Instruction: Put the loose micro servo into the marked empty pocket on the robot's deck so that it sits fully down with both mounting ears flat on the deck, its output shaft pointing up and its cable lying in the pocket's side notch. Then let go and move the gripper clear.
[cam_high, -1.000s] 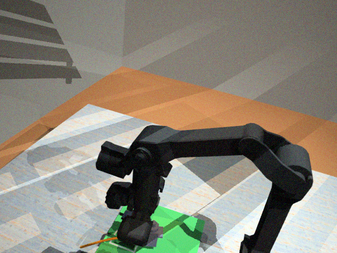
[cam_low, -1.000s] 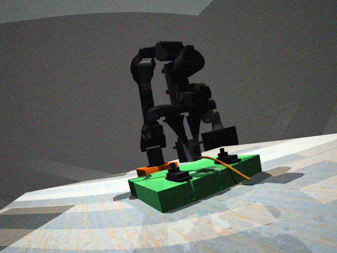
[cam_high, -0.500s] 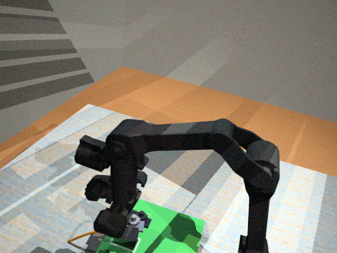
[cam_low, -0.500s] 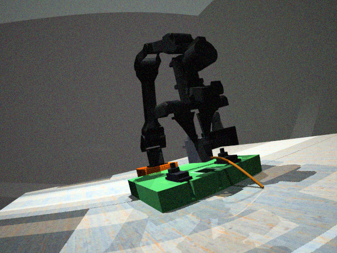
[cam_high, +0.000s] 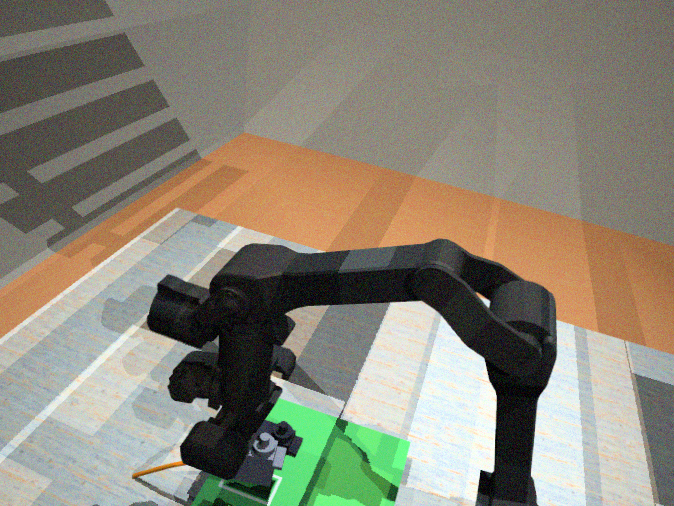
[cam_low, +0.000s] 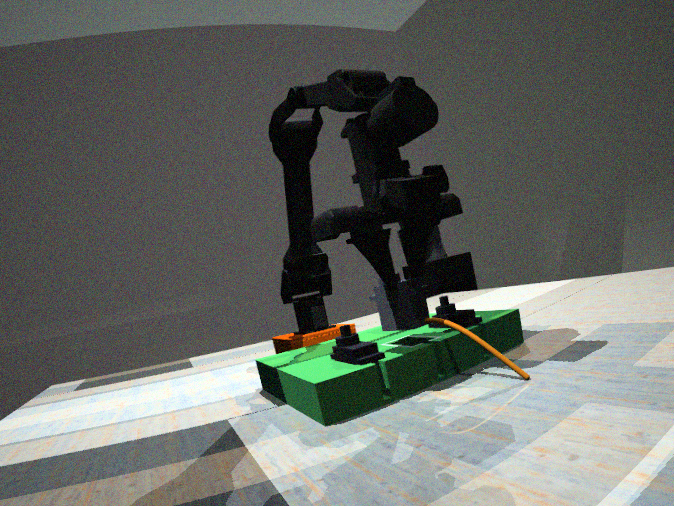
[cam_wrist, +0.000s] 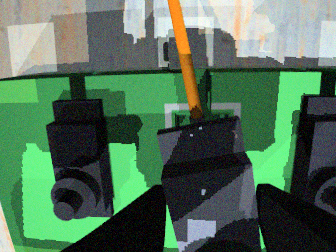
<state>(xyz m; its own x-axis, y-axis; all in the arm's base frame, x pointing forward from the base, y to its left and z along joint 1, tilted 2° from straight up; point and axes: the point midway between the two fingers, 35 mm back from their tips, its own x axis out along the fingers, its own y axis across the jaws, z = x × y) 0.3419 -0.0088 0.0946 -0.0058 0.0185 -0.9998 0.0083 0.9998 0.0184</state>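
In the top view, the gripper (cam_high: 251, 462) (cam_low: 403, 277) (cam_wrist: 211, 196) is seen lowered over the green deck (cam_high: 307, 422) (cam_low: 315, 372) (cam_wrist: 40, 200). Its fingertips are hidden by its own body. The loose micro servo (cam_high: 254, 472) (cam_low: 402, 311) (cam_wrist: 205, 165) is partly shown below it, close to the white-outlined pocket (cam_high: 278, 484) (cam_low: 416, 341) (cam_wrist: 237, 107). Its orange cable (cam_high: 157, 469) (cam_low: 484, 345) (cam_wrist: 184, 50) is extended out beyond the deck, away from the upright part of the arm. One seated servo (cam_high: 284, 431) (cam_low: 356, 352) (cam_wrist: 320, 150) is passed close by the loose one.

In the exterior view, the loose servo is gripped between the two fingers and is held nearly upright, its shaft turned up. Its lower end is brought near the deck; whether the deck is touched cannot be told. The marked pocket is left unfilled, just beside the fingers on the cable side, and the cable is stretched over the deck's edge.

In the wrist view, the servo body is flanked by both fingers. The pocket is partly covered by it, ahead of the fingertips. Left of the fingers, another seated servo (cam_wrist: 77, 155) (cam_low: 456, 314) is seen, and the first one is seen to their right.
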